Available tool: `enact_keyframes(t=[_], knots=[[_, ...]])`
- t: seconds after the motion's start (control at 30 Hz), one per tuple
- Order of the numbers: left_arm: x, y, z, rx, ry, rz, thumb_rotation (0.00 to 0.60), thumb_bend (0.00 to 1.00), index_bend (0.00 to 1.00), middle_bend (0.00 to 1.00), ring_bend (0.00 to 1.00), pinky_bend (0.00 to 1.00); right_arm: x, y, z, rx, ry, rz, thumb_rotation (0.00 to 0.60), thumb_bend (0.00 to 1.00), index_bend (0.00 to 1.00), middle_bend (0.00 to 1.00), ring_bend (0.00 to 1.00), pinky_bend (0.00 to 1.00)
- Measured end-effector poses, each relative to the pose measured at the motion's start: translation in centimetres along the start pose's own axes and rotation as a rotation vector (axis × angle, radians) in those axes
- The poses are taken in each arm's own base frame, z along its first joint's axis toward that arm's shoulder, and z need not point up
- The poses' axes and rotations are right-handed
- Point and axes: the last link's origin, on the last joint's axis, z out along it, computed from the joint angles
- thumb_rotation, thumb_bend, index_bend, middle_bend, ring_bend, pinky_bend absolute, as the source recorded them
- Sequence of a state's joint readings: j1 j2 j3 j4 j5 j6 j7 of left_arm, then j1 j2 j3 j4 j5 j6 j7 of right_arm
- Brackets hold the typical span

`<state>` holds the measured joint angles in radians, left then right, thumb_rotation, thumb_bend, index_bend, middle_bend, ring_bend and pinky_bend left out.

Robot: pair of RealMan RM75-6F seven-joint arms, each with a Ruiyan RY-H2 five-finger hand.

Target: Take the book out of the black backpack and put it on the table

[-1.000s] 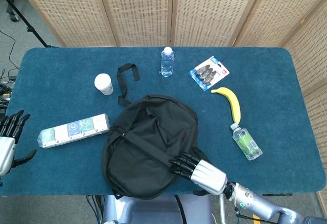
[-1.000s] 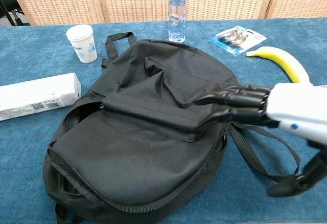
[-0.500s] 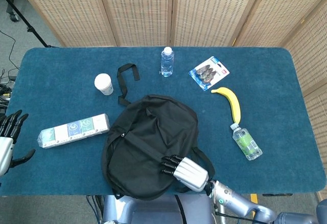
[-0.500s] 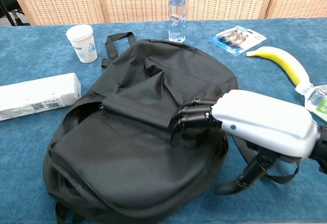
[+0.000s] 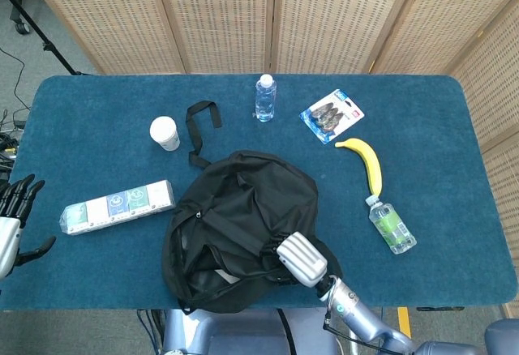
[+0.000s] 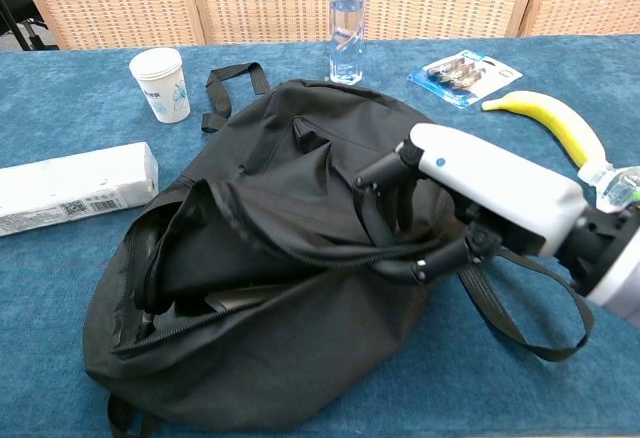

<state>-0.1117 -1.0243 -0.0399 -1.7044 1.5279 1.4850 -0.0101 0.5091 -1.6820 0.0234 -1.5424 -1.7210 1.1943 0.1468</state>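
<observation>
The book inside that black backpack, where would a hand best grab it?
By the pale edge of the book showing in the backpack mouth, reaching in from the robot's left, where the right hand lifts the flap; the rest is hidden.

Matt black cloth backpack [image 6: 300,188] lies on a napped blue fabric table [image 5: 97,120], near a glossy plastic bottle [image 5: 265,98].

Backpack [image 5: 243,217] mid-table — cup [image 5: 165,133] behind-left (bottle [image 5: 265,98] behind), banana [image 5: 366,163] right.
</observation>
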Motion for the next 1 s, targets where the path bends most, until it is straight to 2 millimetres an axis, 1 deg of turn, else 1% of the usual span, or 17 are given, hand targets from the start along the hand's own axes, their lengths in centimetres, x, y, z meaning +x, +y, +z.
enact_keyframes(t=[0.23,0.37,0.6,0.8,0.9,1.0], knots=[[-0.6,0.5,-0.1,-0.03,-0.023,0.01,0.6,0.22,0.0,0.0,0.0,0.0,0.4,-0.4,1.7,-0.11,0.049,0.13,0.6,0.45,0.68,0.66,0.56,0.53],[-0.7,0.6,-0.1,-0.037,-0.029,0.01,0.6,0.22,0.0,0.0,0.0,0.0,1.2,-1.1,2.7,-0.147,0.078,0.173,0.6,0.46,0.69,0.67,0.56,0.53],[-1.0,1.2,-0.2,-0.091,-0.051,-0.003,0.6,0.22,0.0,0.0,0.0,0.0,2.3,-1.2,3.7,-0.201,0.127,0.25,0.6,0.46,0.7,0.67,0.56,0.53],[-1.9,2.9,-0.5,-0.229,-0.108,-0.049,0.6,0.22,0.0,0.0,0.0,0.0,3.2,-1.2,4.8,-0.271,0.159,0.354,0.6,0.46,0.7,0.67,0.56,0.53],[-2.8,3.8,-0.6,-0.319,-0.157,-0.068,0.6,0.23,0.0,0.0,0.0,0.0,3.6,-1.5,5.4,-0.301,0.169,0.409,0.6,0.46,0.7,0.68,0.56,0.53],[-3.8,4.9,-0.3,-0.409,-0.196,-0.075,0.6,0.25,0.0,0.0,0.0,0.0,4.0,-1.8,6.1,-0.316,0.173,0.418,0.6,0.46,0.7,0.68,0.56,0.53]])
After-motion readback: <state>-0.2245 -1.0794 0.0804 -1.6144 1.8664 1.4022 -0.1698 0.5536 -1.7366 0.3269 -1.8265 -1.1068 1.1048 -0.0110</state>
